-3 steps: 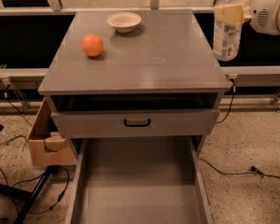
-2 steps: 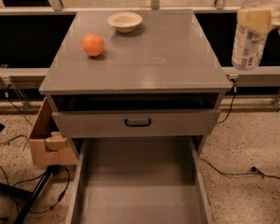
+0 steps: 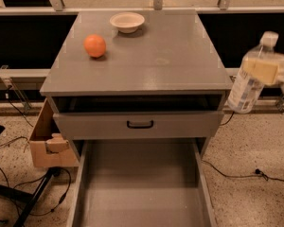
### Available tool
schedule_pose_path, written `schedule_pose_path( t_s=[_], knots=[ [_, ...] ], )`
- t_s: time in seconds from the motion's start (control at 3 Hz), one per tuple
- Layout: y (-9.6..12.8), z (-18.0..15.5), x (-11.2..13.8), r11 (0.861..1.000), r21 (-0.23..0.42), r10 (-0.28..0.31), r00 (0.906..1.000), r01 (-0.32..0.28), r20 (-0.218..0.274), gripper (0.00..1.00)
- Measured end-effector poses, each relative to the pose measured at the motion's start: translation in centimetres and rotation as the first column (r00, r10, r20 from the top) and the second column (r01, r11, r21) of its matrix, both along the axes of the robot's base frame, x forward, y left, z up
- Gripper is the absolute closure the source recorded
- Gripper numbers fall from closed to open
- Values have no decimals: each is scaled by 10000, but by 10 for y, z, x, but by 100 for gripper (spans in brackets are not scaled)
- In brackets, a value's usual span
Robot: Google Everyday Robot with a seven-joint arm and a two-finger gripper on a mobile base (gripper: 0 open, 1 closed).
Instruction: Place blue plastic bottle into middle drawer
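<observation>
The grey cabinet (image 3: 170,60) is filling the middle of the view, and the middle drawer (image 3: 142,183) is standing pulled out below it, grey floor showing. A cardboard box (image 3: 45,141) is sitting at the cabinet's left. Off the right edge, the gripper (image 3: 261,70) is hanging in the air, clamping the blue plastic bottle (image 3: 241,93), which is tilting, cap up. On top, a white bowl (image 3: 127,21) and an orange (image 3: 94,45) are resting apart.
</observation>
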State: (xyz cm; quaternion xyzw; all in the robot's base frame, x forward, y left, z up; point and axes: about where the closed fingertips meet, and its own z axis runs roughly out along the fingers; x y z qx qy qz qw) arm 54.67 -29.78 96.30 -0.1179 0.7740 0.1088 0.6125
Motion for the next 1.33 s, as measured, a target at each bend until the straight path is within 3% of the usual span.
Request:
schedule_pose_path(
  t_s=[0.33, 0.67, 1.0, 1.33],
  knots=[
    [-19, -87, -14, 9936, 1129, 23, 9998, -3, -182, 100],
    [-15, -145, -30, 9933, 1072, 400, 9987, -430, 306, 100],
    [2, -173, -35, 9940, 391, 976, 9899, -1021, 1029, 100],
    [2, -173, -35, 9940, 391, 976, 9899, -1021, 1029, 100]
  ],
)
